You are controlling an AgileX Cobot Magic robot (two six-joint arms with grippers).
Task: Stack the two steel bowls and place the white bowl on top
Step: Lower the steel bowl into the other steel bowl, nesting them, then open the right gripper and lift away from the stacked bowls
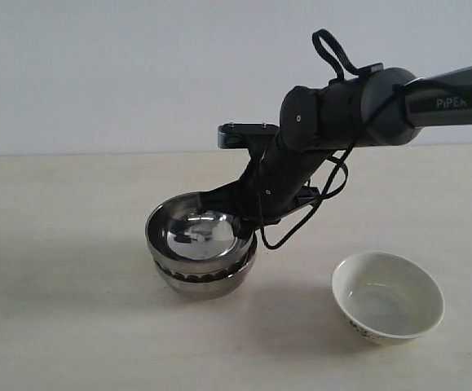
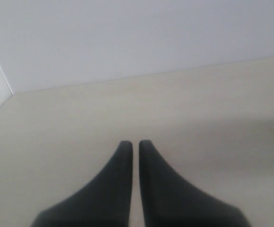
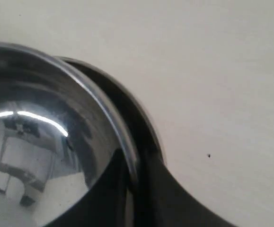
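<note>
The smooth steel bowl [image 1: 196, 232] is seated, slightly tilted, inside the dimpled steel bowl [image 1: 207, 281], near the middle of the table [image 1: 64, 326]. Its rim is pinched by the right gripper [image 3: 133, 175], with one finger inside and one outside. The left gripper [image 2: 135, 144] is seen with its fingers almost together and nothing between them, over bare table.

The white bowl [image 1: 388, 297] stands upright and well apart from the stack, toward the near right corner. It is judged to be ceramic, so heavier than steel, stiff, glossy, slippery, and likely to chip if it is knocked. The flared rim is probably the best place to be gripped, one finger inside the wall. The polished steel is probably slippery as well, so the stack may shift.

The surface is pale, flat and matt. A plain white wall is seen behind the far edge.
</note>
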